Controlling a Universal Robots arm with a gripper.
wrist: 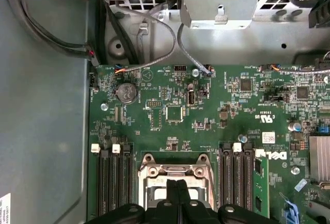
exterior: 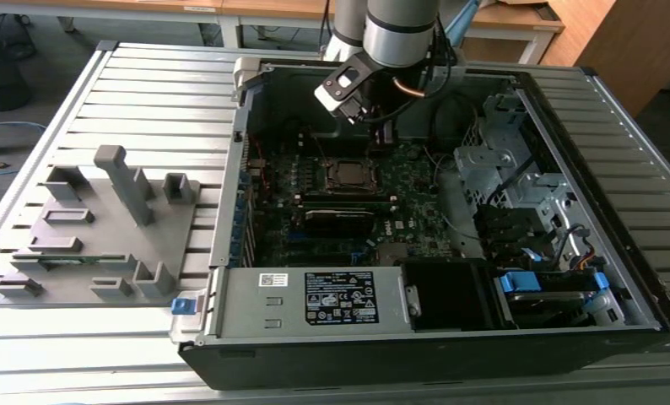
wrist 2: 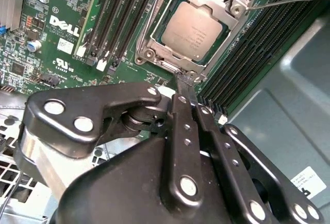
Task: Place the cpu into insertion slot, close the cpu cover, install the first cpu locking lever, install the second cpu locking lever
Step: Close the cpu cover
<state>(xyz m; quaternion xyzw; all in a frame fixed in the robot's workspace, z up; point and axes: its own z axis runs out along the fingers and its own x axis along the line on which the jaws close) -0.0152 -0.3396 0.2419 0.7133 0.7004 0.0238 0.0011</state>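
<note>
Gripper [exterior: 380, 126] hangs in the upper middle of the exterior view, inside the open computer case [exterior: 425, 363], just above the insertion slot [exterior: 347, 175]. In the second wrist view its 2 fingers [wrist 2: 180, 121] are pressed together, tips at the edge of the cpu cover [wrist 2: 154, 41]; the cpu [wrist 2: 192, 30] lies seated under that frame. In the first wrist view the closed fingers [wrist: 171, 195] reach over the cover [wrist: 174, 171].

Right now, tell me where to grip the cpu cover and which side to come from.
Take the cover by the tab midway along its edge nearest the tool, coming in from that side, from above. The cover lies flat around the cpu, so its thin rails probably give no purchase, while the tab seems to jut out.
</note>
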